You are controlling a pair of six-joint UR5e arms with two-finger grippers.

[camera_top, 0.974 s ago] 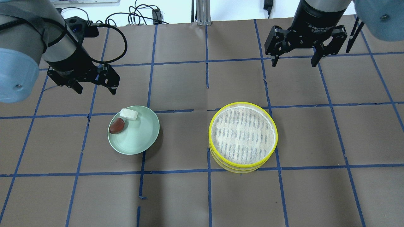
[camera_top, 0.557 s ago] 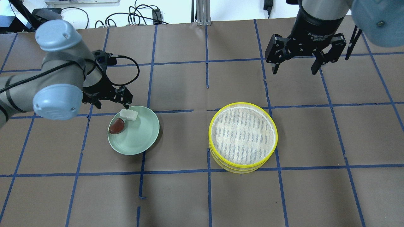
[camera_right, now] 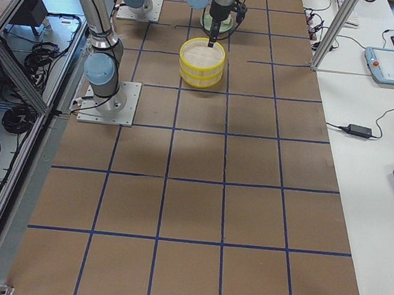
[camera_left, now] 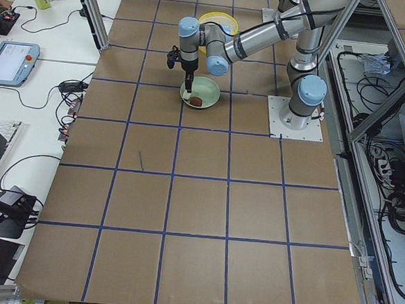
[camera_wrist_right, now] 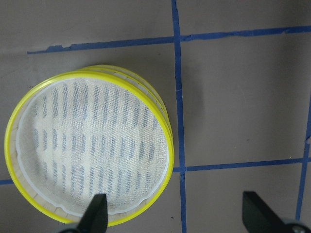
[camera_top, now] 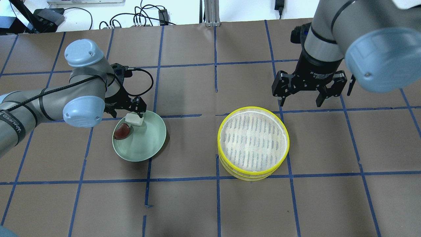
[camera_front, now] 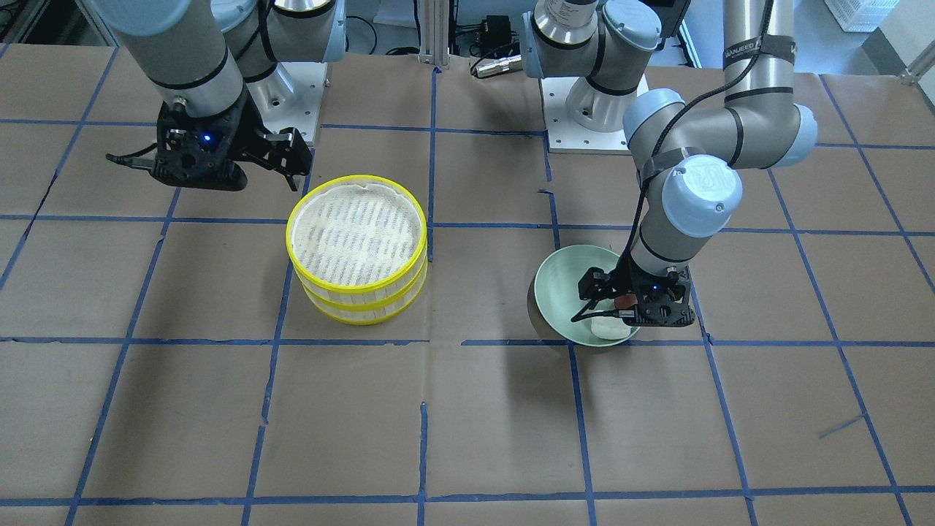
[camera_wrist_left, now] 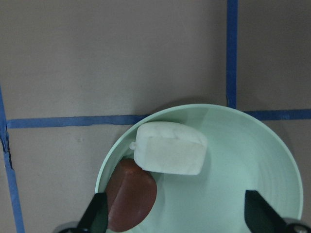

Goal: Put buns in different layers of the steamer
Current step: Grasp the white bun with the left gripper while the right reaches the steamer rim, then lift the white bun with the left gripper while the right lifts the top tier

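Note:
Two steamer layers [camera_top: 253,138] are stacked, yellow-rimmed, the top floor bare; they also show in the front view [camera_front: 356,230] and the right wrist view [camera_wrist_right: 92,145]. A white blocky bun [camera_top: 135,119] and a reddish-brown bun [camera_top: 122,131] lie touching on a pale green plate [camera_top: 148,141]. My left gripper [camera_top: 126,110] hangs open just above the buns at the plate's far left rim. The left wrist view shows the white bun [camera_wrist_left: 170,148] and brown bun [camera_wrist_left: 131,194] between the open fingertips [camera_wrist_left: 99,216]. My right gripper [camera_top: 300,98] is open, just beyond the steamer's far right rim.
The table is brown paper with a blue tape grid [camera_top: 215,115]. Cables [camera_top: 144,16] and a metal post lie along the far edge. The plate and the steamer stand about one grid square apart.
My left arm swung down and toward the plate, bringing its open gripper over the buns. My right gripper moved closer to the steamer's far rim. Buns, plate and steamer have not moved.

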